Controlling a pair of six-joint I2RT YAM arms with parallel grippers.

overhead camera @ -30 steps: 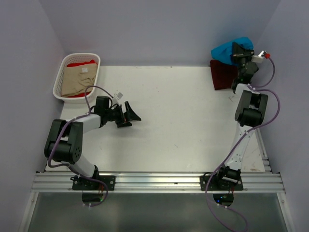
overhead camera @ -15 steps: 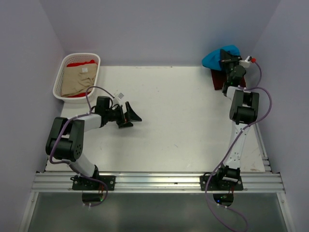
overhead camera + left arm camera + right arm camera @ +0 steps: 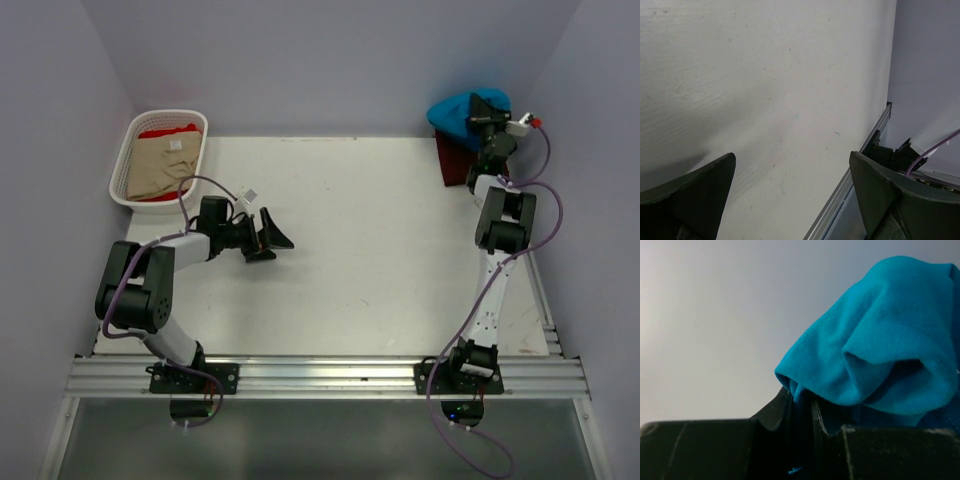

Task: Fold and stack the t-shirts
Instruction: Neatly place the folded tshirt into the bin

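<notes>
Draping over the right end effector [image 3: 802,402], the teal-blue t-shirt [image 3: 890,335] seems pinched.

Nothing can be read; the white label [image 3: 176,146] on the beige t-shirt [image 3: 155,172] is too small.

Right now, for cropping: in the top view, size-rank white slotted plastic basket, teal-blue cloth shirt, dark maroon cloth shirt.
Largest: white basket.
Then teal-blue shirt and maroon shirt: unsure, one lifted toward camera, other partly hidden.
</notes>
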